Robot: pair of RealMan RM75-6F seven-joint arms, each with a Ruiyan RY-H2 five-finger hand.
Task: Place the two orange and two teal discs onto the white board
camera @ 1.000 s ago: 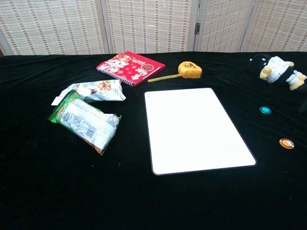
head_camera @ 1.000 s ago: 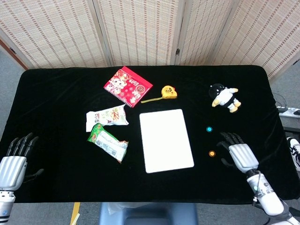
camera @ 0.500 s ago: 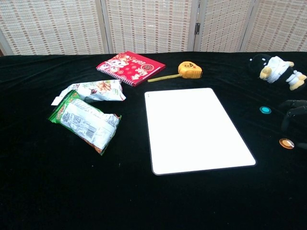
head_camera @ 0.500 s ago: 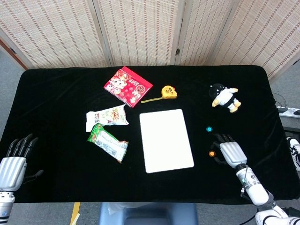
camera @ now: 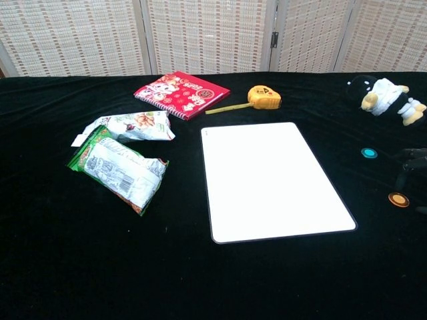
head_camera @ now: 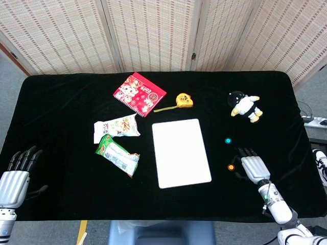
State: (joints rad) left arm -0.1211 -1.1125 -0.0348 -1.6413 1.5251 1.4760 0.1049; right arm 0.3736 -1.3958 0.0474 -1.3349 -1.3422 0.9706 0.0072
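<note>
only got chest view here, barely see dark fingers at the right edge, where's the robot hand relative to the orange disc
Observer: Head view shows the right robot hand just right of the small orange disc, fingers spread, holding nothing.
Operator: left one doing anything
Observer: The left robot hand hovers open above the near-left edge of the black cloth-covered table.
Operator: any discs on the board
Observer: No, the white rectangular board is bare; the small teal disc lies to its right.

Probably a lab or test room: a black-draped table (head_camera: 61,102) stands before woven folding screens (head_camera: 153,33).
</note>
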